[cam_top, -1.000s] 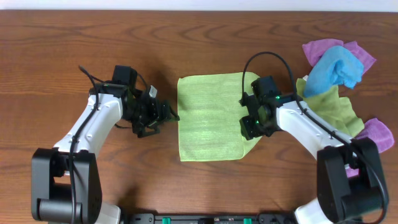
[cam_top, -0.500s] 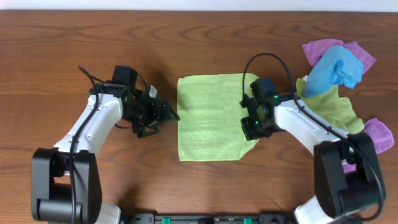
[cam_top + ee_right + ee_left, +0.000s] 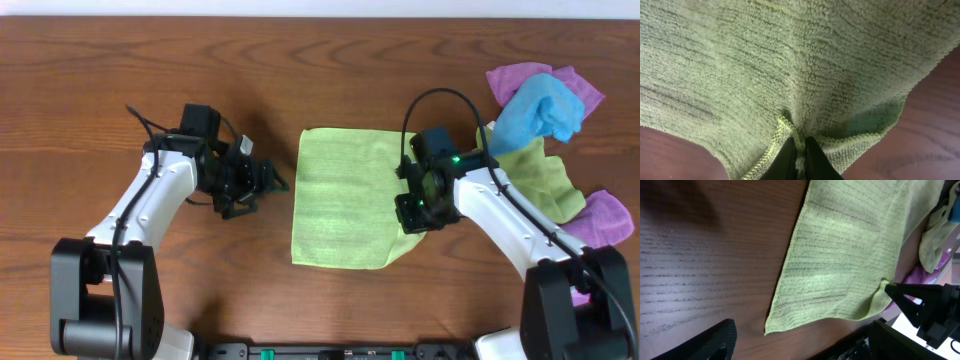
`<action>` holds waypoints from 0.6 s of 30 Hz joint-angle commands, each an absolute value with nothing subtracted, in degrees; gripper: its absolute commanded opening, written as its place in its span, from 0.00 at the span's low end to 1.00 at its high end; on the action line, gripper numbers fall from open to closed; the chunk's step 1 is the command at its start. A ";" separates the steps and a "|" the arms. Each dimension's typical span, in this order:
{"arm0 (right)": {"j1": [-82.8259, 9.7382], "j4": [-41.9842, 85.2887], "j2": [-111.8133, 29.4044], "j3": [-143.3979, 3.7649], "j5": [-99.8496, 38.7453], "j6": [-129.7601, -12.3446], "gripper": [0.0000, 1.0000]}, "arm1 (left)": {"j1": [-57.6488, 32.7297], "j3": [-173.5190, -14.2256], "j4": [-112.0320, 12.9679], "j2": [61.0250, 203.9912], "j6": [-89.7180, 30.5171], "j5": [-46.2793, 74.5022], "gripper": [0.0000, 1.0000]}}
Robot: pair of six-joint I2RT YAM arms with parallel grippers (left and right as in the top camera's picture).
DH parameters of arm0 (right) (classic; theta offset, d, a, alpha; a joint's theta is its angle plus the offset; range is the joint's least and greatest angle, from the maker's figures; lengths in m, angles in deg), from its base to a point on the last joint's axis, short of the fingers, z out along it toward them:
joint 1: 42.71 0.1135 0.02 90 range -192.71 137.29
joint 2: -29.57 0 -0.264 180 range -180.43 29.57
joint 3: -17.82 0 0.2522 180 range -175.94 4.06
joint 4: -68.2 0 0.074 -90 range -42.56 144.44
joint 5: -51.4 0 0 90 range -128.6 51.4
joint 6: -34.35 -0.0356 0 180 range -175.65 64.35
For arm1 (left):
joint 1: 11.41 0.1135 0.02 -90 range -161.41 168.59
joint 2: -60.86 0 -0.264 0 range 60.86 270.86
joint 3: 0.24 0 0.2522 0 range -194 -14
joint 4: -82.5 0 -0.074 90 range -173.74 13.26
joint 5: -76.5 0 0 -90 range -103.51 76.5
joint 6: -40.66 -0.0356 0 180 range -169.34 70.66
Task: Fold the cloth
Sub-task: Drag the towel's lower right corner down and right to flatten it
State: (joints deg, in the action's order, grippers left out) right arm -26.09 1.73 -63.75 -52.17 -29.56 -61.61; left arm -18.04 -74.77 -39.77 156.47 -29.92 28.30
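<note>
A: Middle of the counter (image 3: pixel 300 60)?
B: Cloth (image 3: pixel 345 205), lying flat, a little right of centre.
A: Left of it?
B: Left pincer (image 3: pixel 265 182), just beside the left edge, not touching.
A: And on the right?
B: Right pincer (image 3: pixel 418 213) at the right edge, toward the front corner, hem between its fingertips. Farther right and toward the back, beyond that pincer, a heap of other cloths (image 3: pixel 545 140), apart from the flat one.

Left arm (image 3: pixel 150 195) reaches inward, left gripper (image 3: pixel 263 186) spread wide; right arm (image 3: pixel 505 205) bends inward, right gripper (image 3: pixel 798 150) pinched tight on the cloth (image 3: pixel 345 200).
</note>
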 commanded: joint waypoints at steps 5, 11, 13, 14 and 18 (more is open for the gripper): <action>-26.13 -0.06 -63.01 -52.25 -29.34 -62.53 0.13 | -17.85 -74.79 -40.32 155.67 -30.51 28.49 0.86; -26.13 -1.40 -63.01 -52.23 -29.34 -62.57 0.03 | -17.85 -74.79 -40.49 155.67 -30.51 28.49 0.86; -26.13 -1.99 -63.01 -52.25 -29.34 -63.36 0.02 | -17.85 -74.79 -40.58 155.67 -30.51 28.49 0.86; -26.13 -2.36 -63.01 -52.25 -29.34 -63.69 0.01 | -17.85 -74.79 -40.58 155.67 -30.51 28.49 0.86; -26.13 -5.88 -62.92 -52.25 -29.34 -66.72 0.01 | -17.83 -74.79 -40.78 155.67 -30.51 28.47 0.86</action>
